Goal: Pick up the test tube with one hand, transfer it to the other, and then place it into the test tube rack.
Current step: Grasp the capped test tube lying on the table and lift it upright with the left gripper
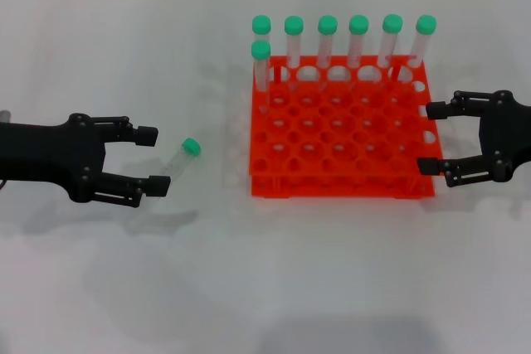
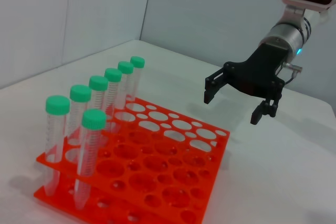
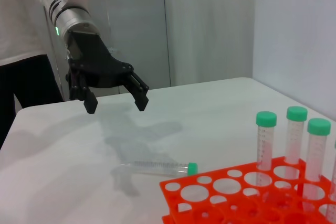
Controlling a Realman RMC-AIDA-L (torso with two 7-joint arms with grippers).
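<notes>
No legible text, brand, number or sign appears in any view. The standing tubes (image 2: 55,135) carry faint graduation marks along their walls, too fine to read. The orange rack (image 1: 340,126) bears no readable marking, and neither gripper shows a readable label.

test tube (image 1: 180,157): slim clear plastic, round green cap, lying flat on its side on the white worktop, cap toward the far edge, between my left claw (image 1: 152,160) and the rack, touching neither.
test tube rack (image 1: 340,130): orange-red, two tiers, grid of round holes, upright, right of centre, toward the far edge.
</notes>
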